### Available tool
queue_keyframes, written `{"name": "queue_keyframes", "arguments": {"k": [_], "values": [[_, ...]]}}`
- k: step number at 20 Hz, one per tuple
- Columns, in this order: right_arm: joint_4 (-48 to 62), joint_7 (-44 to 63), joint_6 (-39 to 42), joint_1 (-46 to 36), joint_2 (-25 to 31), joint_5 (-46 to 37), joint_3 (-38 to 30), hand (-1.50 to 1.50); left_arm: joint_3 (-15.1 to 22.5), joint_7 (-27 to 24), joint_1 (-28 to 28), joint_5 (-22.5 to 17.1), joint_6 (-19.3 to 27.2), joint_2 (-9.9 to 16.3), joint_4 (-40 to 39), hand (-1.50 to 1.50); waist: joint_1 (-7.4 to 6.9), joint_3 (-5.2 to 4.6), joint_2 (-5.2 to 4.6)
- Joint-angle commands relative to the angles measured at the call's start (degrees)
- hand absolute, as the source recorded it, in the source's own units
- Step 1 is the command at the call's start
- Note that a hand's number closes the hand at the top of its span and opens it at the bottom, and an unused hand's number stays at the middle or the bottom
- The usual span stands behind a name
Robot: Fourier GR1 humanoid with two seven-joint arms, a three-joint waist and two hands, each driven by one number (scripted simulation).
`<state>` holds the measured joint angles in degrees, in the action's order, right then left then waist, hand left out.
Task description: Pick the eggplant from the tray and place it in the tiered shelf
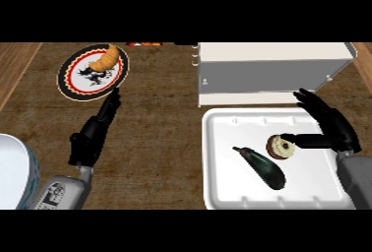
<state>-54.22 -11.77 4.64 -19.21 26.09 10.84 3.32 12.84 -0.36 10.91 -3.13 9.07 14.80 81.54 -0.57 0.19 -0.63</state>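
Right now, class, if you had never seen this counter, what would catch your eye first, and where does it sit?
The dark eggplant lies slantwise in the white tray at the lower right, beside a round doughnut. The right hand hangs open over the tray's right side, thumb near the doughnut. At the upper left, a croissant sits on a red-and-black patterned plate.

You saw two grey forearms ending in black hands: left hand, right hand, each with slim fingers.
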Motion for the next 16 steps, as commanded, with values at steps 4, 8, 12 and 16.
{"name": "queue_keyframes", "arguments": {"k": [4,8,12,16], "values": [[-2.9,3.0,15.8,-2.9,6.5,-3.7,7.0,-1.5,-0.9,0.7,0.6,0.3,0.2,-0.9,-1.3,0.0,0.55,-0.25,0.68],[-6.2,12.1,17.6,-9.6,7.2,-4.9,8.1,-1.5,-2.2,-0.7,2.5,-0.9,-1.8,-1.4,-4.0,0.0,0.59,-0.29,0.64],[-7.8,20.3,20.9,-14.6,6.8,-7.2,11.4,-1.5,-1.9,-0.6,2.5,0.5,-0.9,-2.0,-3.8,0.0,0.13,-0.29,0.58],[-15.1,27.4,29.1,-16.8,10.3,-9.3,16.8,-1.5,-0.7,0.3,1.6,1.1,-0.1,-3.2,-3.0,0.0,0.69,-0.37,0.91]]}}
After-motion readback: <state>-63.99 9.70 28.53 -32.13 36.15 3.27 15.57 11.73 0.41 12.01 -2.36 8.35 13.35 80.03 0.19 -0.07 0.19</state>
